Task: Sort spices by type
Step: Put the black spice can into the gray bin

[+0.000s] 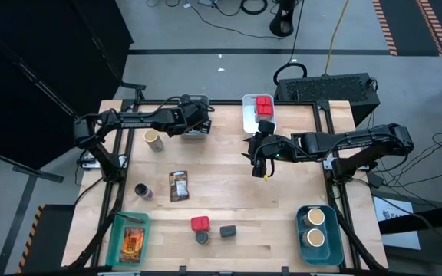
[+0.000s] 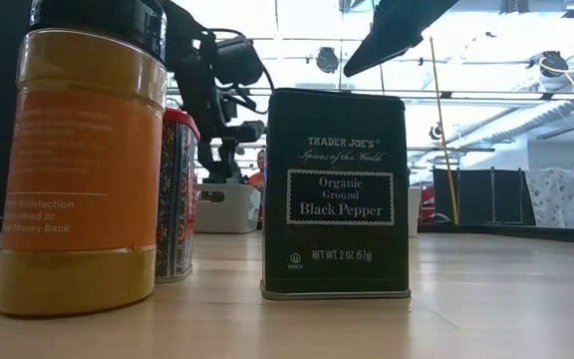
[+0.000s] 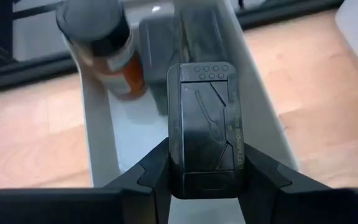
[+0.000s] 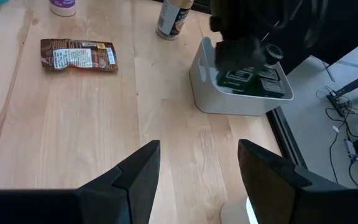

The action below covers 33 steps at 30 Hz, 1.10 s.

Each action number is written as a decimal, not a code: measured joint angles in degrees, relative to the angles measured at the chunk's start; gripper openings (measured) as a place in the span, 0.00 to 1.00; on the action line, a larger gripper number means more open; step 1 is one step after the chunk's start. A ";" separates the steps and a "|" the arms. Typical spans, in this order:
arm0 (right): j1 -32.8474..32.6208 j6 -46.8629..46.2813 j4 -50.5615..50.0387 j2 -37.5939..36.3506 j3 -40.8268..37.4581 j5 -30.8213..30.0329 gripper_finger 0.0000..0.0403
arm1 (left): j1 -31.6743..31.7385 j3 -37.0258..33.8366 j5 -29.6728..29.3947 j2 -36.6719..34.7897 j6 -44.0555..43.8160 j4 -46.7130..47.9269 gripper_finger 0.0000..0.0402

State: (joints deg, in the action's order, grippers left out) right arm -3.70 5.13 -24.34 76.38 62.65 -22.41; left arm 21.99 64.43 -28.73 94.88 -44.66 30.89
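Jaws of left gripper [image 3: 205, 180] grip dark tin [image 3: 205, 134]; grey bin [image 3: 98, 137] contents seemingly blurred.

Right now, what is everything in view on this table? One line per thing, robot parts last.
table: one, light wood.
grey bin: one, far left; holds orange-labelled jar and stored dark tin.
white bin: one, far middle; holds red tins.
teal bin: one, near left; holds orange-brown packet.
blue bin: one, near right; holds two tan-topped jars.
loose tan-topped jar: one, left.
loose dark jar: one, left.
brown packet: one, middle.
red tin, yellow-filled jar, black pepper tin: one each, near edge.
left gripper: shut on held black tin, over grey bin.
right gripper: open, empty, above table middle.
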 joint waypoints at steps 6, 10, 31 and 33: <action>0.02 -0.19 -0.44 0.00 0.00 0.00 0.49 | 0.16 -0.03 0.32 2.07 -0.01 -1.59 0.34; 0.03 -0.17 -0.46 0.00 0.00 0.00 0.49 | 0.14 -0.02 0.46 2.09 -0.01 -2.35 0.34; 0.42 -0.40 -0.43 0.00 0.00 0.00 0.49 | 0.38 0.06 1.71 2.11 0.59 -3.36 0.34; 0.42 -0.42 -0.46 0.00 0.00 0.00 0.49 | 0.38 0.06 1.71 2.11 1.60 -3.34 0.34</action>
State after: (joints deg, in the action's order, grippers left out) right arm -3.29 4.71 -24.80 76.38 62.65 -22.41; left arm 22.37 64.49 -27.03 96.99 -43.06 27.55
